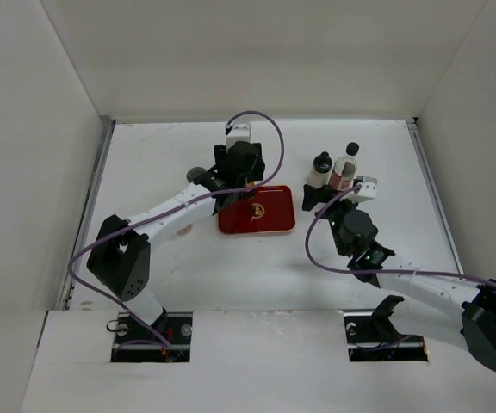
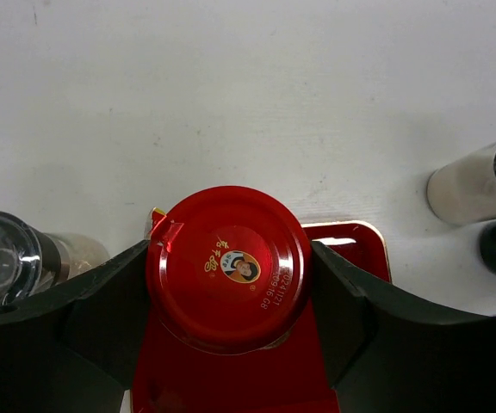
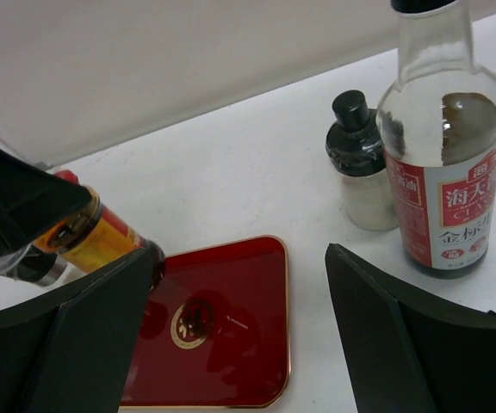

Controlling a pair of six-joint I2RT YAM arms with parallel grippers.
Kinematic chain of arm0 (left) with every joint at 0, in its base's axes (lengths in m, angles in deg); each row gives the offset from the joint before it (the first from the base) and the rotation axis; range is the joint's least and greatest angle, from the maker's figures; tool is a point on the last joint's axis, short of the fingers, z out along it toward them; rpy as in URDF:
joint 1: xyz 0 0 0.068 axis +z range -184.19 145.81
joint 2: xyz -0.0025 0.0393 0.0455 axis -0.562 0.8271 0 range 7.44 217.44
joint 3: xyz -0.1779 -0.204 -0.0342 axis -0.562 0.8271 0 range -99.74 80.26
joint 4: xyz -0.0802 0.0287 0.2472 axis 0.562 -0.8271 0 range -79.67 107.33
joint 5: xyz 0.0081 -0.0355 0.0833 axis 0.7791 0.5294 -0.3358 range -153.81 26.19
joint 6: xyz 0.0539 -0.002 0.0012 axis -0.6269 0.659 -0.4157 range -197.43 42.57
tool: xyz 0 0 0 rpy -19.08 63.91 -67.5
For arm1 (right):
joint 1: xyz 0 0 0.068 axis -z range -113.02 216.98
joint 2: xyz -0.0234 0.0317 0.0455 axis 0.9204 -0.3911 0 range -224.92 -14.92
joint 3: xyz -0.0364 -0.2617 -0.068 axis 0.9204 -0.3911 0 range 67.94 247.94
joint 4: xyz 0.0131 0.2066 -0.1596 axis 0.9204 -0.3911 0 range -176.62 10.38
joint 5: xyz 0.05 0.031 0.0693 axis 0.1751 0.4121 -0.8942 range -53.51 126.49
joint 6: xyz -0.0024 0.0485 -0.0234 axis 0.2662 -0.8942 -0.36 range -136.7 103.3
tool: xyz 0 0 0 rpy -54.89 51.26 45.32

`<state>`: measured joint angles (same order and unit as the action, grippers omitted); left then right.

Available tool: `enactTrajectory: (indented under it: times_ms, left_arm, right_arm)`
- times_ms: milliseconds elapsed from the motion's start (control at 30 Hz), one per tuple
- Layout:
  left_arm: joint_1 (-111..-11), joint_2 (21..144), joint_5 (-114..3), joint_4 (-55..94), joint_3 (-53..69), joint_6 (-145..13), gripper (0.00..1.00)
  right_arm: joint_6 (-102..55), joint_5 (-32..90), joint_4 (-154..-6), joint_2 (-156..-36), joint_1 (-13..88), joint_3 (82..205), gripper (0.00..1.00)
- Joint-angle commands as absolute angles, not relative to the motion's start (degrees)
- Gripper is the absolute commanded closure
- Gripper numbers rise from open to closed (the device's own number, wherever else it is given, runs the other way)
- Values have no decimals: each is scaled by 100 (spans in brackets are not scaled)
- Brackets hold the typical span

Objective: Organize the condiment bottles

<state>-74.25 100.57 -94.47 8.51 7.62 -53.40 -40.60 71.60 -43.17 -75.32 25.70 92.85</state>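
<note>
My left gripper (image 1: pixel 238 176) (image 2: pixel 229 251) is shut on the red-lidded dark jar (image 2: pixel 229 267) (image 3: pixel 93 237), with a finger against each side. The jar hangs over the far left corner of the red tray (image 1: pixel 265 222) (image 3: pixel 231 344); I cannot tell whether it touches. The grey-lidded shaker (image 2: pixel 3 258) (image 1: pixel 196 175) stands just left of that gripper. My right gripper (image 1: pixel 330 196) (image 3: pixel 238 258) is open and empty, right of the tray. A small black-capped bottle (image 1: pixel 320 169) (image 3: pixel 357 163) and the red-labelled black-capped bottle (image 1: pixel 345 168) (image 3: pixel 442 163) stand just beyond it. The white-lidded jar is out of view.
The red tray holds nothing else; its gold emblem (image 3: pixel 192 323) shows. White walls close the table at the back and on both sides. The left arm's purple cable (image 1: pixel 265 129) loops above the wrist.
</note>
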Motion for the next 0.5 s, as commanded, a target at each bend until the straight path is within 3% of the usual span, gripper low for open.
enactTrajectory:
  times_ms: [0,467]
  left_arm:
    - [-7484,9841,-9431,2207,740,-5317,72]
    - [-7634,10570,-9317,2436,775,-5317,71]
  right_arm:
    - [-4332,7314,-4033,-7345,2668,9247,12]
    - [-4368,7323,-4069,-7284,2721,9220,10]
